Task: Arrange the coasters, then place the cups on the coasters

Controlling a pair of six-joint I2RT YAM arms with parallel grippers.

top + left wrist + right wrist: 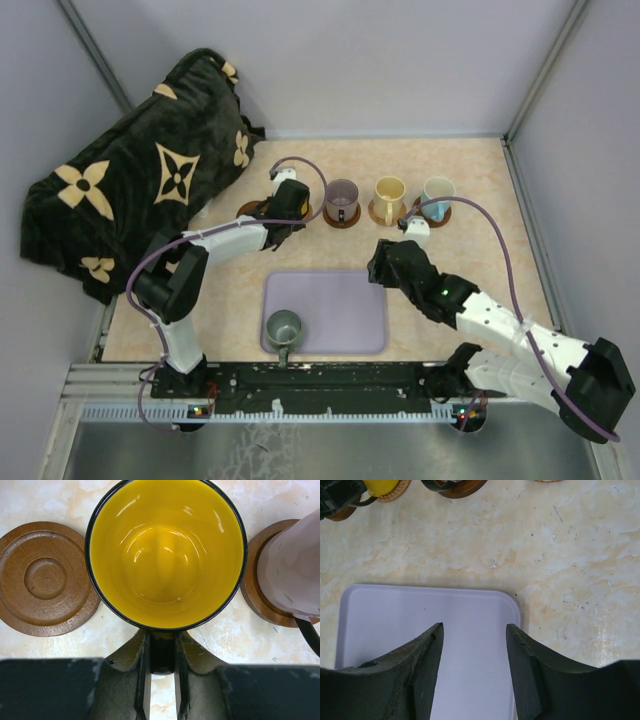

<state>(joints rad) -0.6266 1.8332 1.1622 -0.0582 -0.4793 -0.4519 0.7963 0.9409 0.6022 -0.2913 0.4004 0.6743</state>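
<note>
The yellow-orange cup point(165, 555) fills the left wrist view, and my left gripper point(162, 642) is shut on its dark handle. The right wrist view shows this cup point(380, 486) over a tan coaster point(396, 492). An empty dark brown coaster point(45, 577) lies to its left. To its right, the mauve cup point(295, 565) stands on a dark coaster point(255, 592). Farther right in the row are the cream-yellow cup point(388, 195) and the white and blue cup point(437, 195), each on a coaster. The grey-green cup point(282, 327) stands on the lavender tray point(340, 310). My right gripper point(474, 630) hangs open over the tray.
A black blanket with tan flower shapes point(130, 190) is heaped at the back left, close to the empty coaster. Grey walls close the table in at the back and on both sides. The tray point(395, 620) lies near the front edge, between the two arms.
</note>
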